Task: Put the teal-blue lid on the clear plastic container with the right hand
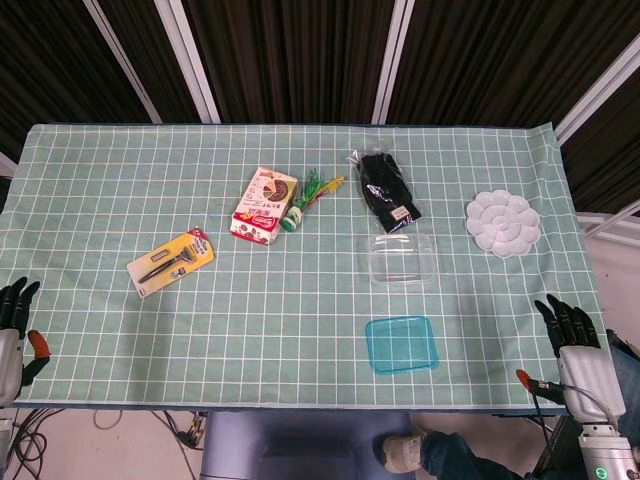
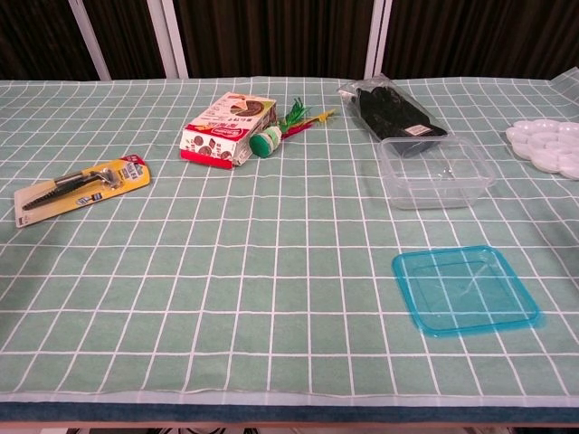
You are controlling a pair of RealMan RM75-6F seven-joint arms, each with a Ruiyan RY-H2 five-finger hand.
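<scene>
The teal-blue lid point(image 1: 401, 344) point(image 2: 464, 290) lies flat near the table's front edge, right of centre. Just behind it stands the clear plastic container point(image 1: 401, 259) point(image 2: 436, 171), uncovered and with nothing in it. My right hand point(image 1: 577, 345) hangs off the table's front right corner, fingers straight and apart, holding nothing, well right of the lid. Off the front left corner my left hand point(image 1: 13, 325) is partly cut by the head view's edge, fingers extended and holding nothing. Neither hand shows in the chest view.
A black packaged item point(image 1: 388, 190) lies directly behind the container. A white flower-shaped palette point(image 1: 503, 222) sits at the right. A snack box point(image 1: 264, 205), a green feathered toy point(image 1: 310, 198) and a carded tool point(image 1: 171, 261) lie to the left.
</scene>
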